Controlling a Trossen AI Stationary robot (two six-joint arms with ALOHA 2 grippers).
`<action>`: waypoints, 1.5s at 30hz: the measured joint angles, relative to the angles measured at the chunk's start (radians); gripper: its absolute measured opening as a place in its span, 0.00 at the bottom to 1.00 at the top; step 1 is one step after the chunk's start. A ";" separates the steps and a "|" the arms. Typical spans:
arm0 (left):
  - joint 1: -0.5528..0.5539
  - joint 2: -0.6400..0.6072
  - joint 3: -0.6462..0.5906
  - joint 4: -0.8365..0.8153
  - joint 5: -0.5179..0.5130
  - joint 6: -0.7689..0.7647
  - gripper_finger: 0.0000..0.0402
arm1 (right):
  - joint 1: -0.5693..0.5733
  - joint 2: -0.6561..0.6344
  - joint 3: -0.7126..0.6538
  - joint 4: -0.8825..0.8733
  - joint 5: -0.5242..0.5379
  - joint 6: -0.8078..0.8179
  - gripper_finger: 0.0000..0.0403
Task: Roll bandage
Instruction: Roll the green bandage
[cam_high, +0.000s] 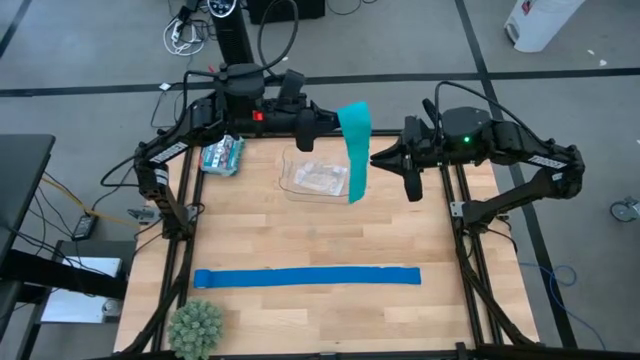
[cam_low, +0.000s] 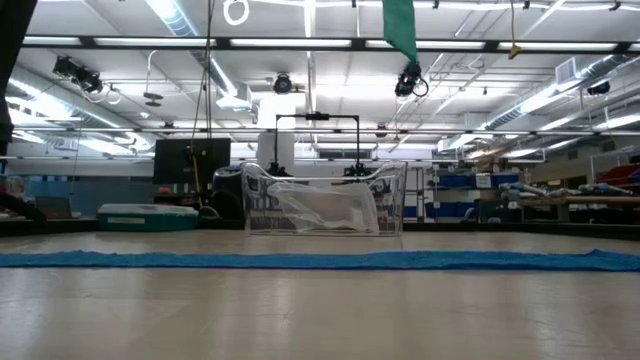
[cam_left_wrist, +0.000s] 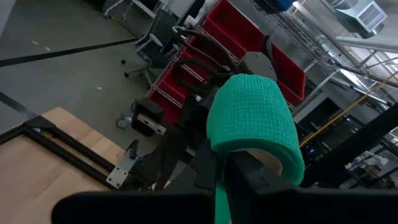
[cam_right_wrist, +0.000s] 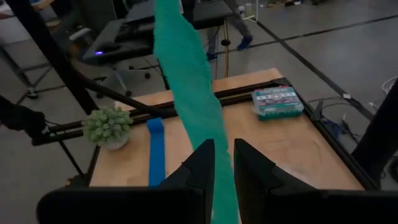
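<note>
The teal-green bandage (cam_high: 356, 150) hangs in the air over the table's far middle, above a clear container (cam_high: 300, 185). Its upper end is looped around my left gripper (cam_high: 325, 122), which is shut and level. My right gripper (cam_high: 380, 158) reaches in from the table's right and is still part open at the hanging strip partway down. In the low view only the bandage's free lower end (cam_low: 401, 28) shows, well above the tabletop. Beyond the loop, the left wrist view shows the right arm. My left gripper has the bandage's upper end wound in a loop (cam_left_wrist: 255, 115) over its fingers (cam_left_wrist: 252, 171), which point level toward the table's right. The strip (cam_left_wrist: 220, 199) drops out below them and hangs clear. The loop hides the place of contact. My right gripper has the hanging strip (cam_right_wrist: 222, 180) between its two part-open fingers (cam_right_wrist: 200, 163), partway down its length. It comes from the table's right, slanting a little down. Above the fingers the strip (cam_right_wrist: 186, 74) runs up toward the left gripper. Everything is clear of the table.
A royal-blue strip (cam_high: 307, 277) lies flat across the near half of the table. A small green plant (cam_high: 195, 327) stands at the near left corner, a teal box (cam_high: 222, 155) at the far left. The clear container holds a plastic bag (cam_low: 330, 208). Bare wood lies between.
</note>
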 joint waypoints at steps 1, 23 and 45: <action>0.000 0.000 0.000 0.001 0.001 0.000 0.05 | 0.000 0.000 0.000 0.001 0.001 -0.003 0.13; 0.000 0.000 0.000 -0.003 0.000 0.027 0.05 | 0.031 0.069 0.000 0.101 -0.169 -0.042 0.04; 0.000 0.000 0.000 -0.007 0.068 0.003 0.05 | -0.076 0.122 0.000 -0.027 0.007 -0.044 0.00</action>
